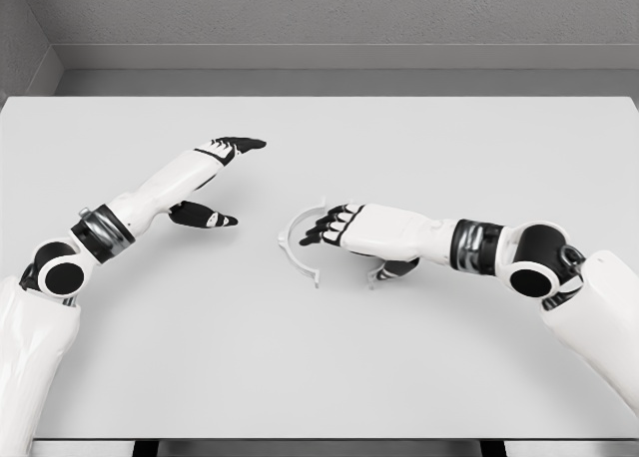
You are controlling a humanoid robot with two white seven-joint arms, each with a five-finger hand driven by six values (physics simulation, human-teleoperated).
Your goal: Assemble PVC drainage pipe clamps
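The clamp (297, 245) lies flat on the table (419, 148), near the middle and a little toward the robot. The right hand (339, 228) reaches in from the right, palm down, directly over the clamp's open side. Its dark fingertips (318, 234) point left and sit inside the curve of the ring, just short of the band. The fingers are stretched out and only slightly bent, and they grip nothing. Whether they touch the clamp cannot be told. The thumb shows below the wrist, next to a second small white piece (376, 274) that is mostly hidden under the arm.

The clamp is a thin white band bent into an open arc, roughly a half circle, with its gap toward the right. A short tab sticks out at its lower end and another at the upper end. It looks smooth and rigid, like plastic, and it is nearly the same pale shade as the table.

The left hand (222, 168) is well apart from it, up and to the left, held open above the table with fingers extended and thumb spread below, holding nothing.

The table is plain, matte and light grey. The arms are glossy white shells with black joints.
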